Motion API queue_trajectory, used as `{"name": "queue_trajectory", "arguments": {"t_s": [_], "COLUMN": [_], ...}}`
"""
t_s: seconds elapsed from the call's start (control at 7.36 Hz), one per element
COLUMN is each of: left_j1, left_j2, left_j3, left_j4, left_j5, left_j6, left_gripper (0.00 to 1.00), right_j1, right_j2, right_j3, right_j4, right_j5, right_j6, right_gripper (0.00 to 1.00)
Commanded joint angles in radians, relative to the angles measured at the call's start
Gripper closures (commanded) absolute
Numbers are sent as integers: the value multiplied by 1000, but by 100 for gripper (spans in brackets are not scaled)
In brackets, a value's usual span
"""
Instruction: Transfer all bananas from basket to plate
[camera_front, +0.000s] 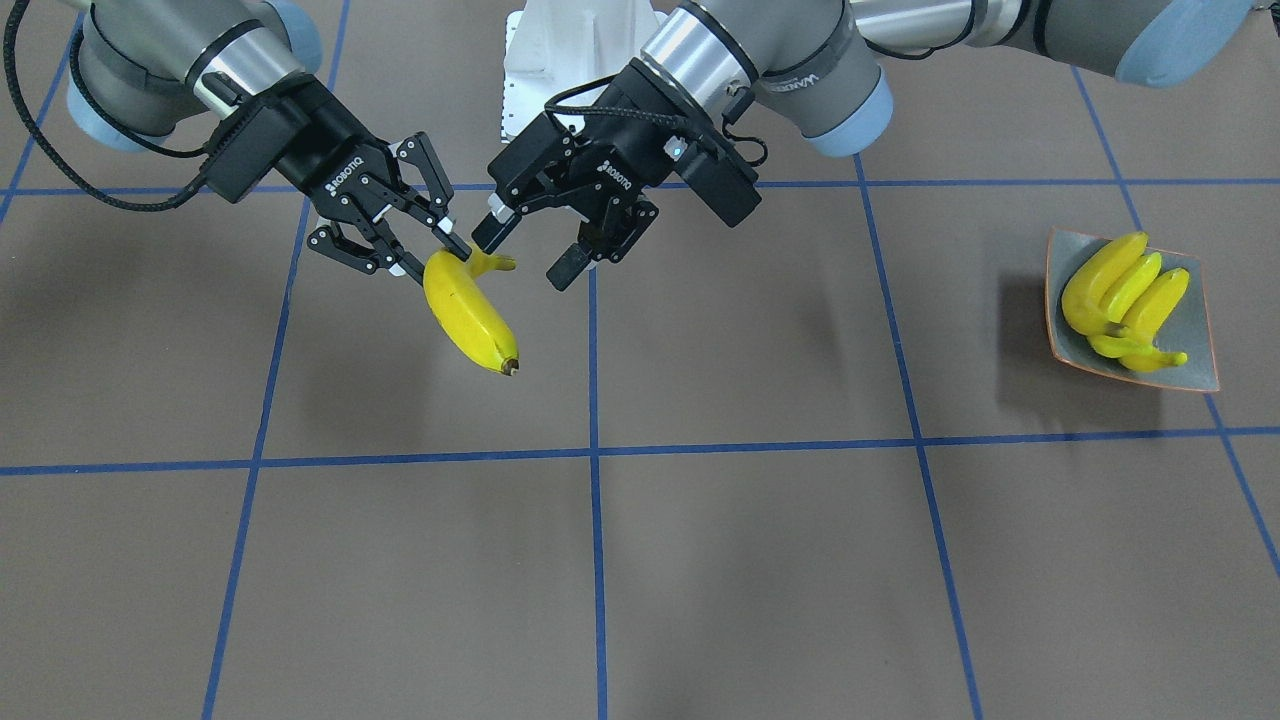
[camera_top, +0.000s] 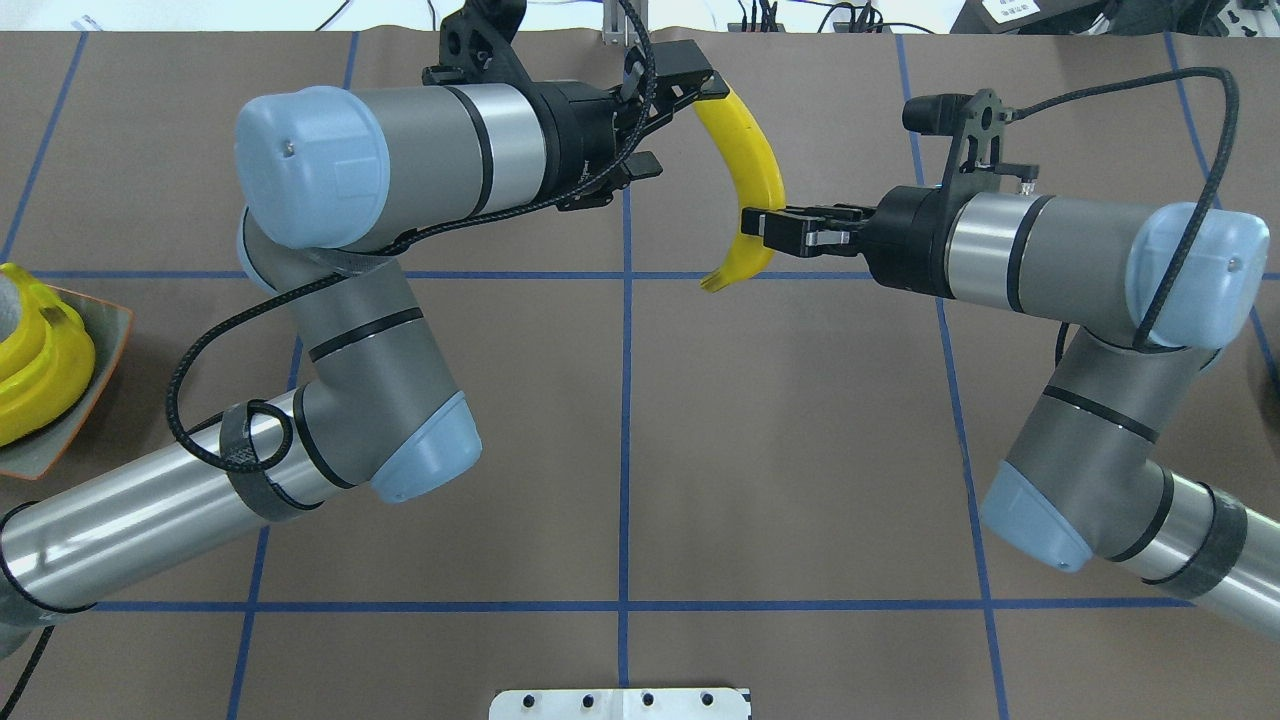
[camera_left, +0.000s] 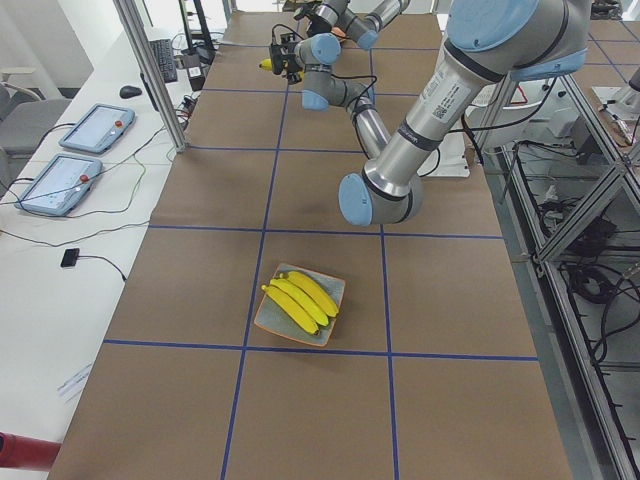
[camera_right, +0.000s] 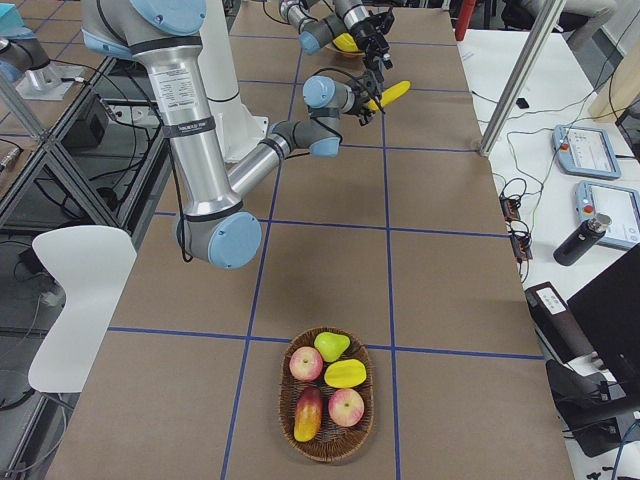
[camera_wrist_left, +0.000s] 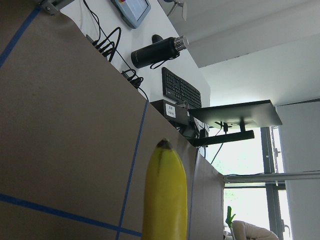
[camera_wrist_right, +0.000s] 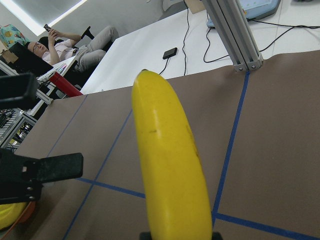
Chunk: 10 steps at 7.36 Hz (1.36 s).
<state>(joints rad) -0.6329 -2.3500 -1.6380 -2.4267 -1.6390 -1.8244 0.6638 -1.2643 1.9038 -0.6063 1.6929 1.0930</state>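
Brown table (camera_front: 700, 560) with a blue tape grid. Three bananas (camera_front: 1120, 295) lie piled on the plate (camera_front: 1195, 330) at the robot's left end. The basket (camera_right: 284, 400), at the opposite end, shows only other fruit (camera_right: 325, 390). The fourth banana (camera_front: 468, 320) hangs in the air mid-table, pinched near its stem end by the right gripper (camera_front: 432, 258). The left gripper (camera_front: 530, 248) is just beside the free half with fingers spread; contact cannot be told. Judged about three-quarters done. Remaining: hand-over to the left arm, carry, and set-down on the plate.
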Motion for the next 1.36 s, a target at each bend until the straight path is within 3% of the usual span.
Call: {"name": "queue_trajectory", "arguments": {"t_s": [0.0, 0.27, 0.41, 0.54, 0.68, 0.81, 0.95, 1.09, 1.22], "left_j1": [1, 18, 21, 21, 21, 21, 21, 19, 19], "left_j2": [1, 0, 1, 6, 8, 8, 12, 11, 12], "left_j3": [32, 32, 32, 32, 29, 26, 24, 23, 21], "left_j4": [-2, 0, 0, 0, -3, -3, -3, -3, -5], "left_j5": [-1, -1, -1, -1, -1, -1, -2, -2, -2], "left_j6": [-1, -1, -1, 0, -1, 7, 10, 10, 10], "left_gripper": [0, 0, 0, 8, 40, 91, 100, 100, 100], "right_j1": [-58, -110, -159, -171, -174, -168, -168, -168, -168], "right_j2": [2, 55, 62, 60, 59, 48, 40, 37, 36], "right_j3": [14, 37, 38, 52, 54, 57, 75, 83, 81], "right_j4": [-1, -120, -124, -124, -124, -119, -119, -116, -112], "right_j5": [-102, -186, -256, -268, -268, -266, -263, -257, -263], "right_j6": [-76, -103, -119, -120, -120, -125, -127, -125, -116], "right_gripper": [100, 100, 100, 100, 100, 100, 100, 100, 1]}}
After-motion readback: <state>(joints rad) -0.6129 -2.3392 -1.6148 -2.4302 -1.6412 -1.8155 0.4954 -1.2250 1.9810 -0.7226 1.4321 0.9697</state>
